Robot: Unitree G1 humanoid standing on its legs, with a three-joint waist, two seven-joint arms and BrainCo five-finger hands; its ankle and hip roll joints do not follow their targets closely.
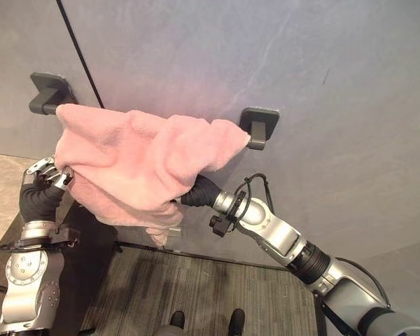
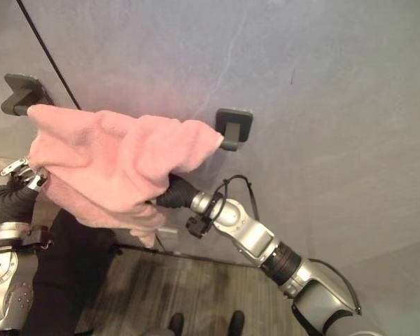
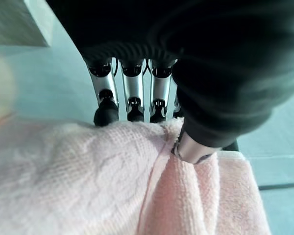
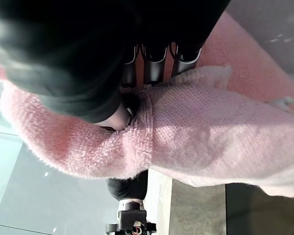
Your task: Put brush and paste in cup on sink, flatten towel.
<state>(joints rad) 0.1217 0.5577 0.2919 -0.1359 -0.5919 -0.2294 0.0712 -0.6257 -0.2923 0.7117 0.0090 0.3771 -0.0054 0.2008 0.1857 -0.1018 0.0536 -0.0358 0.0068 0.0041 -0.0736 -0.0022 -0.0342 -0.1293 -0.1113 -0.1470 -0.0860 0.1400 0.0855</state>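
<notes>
The fluffy pink towel [image 1: 140, 164] is draped in a bunched heap over a wall rail, spread between two dark grey rail brackets, one in the upper left of the left eye view [image 1: 47, 92] and one right of centre [image 1: 259, 126]. The cloth is anything but flat: it sags in thick folds, with a loose corner hanging down at the lower middle. Behind it runs a smooth grey wall panel [image 1: 266, 56] with a thin dark seam slanting down from the top left.

The left hand [image 1: 49, 173] is up at the towel's left edge, in the left middle of the frame. In its wrist view, the silver fingers [image 3: 133, 93] go down behind the cloth while the thumb presses on the front, a fold of pink terry pinched between them.

The right hand [image 4: 132, 110] comes in from the lower right, its dark ribbed wrist disappearing under the towel's lower edge near centre frame. In its own wrist view the towel wraps round it, the fingers [image 4: 154, 66] behind the cloth and the thumb buried in a fold. It looks pinched there too.

At the bottom lies a dark striped floor mat [image 1: 210, 294], and on it a person's two dark shoes [image 1: 206, 320].
</notes>
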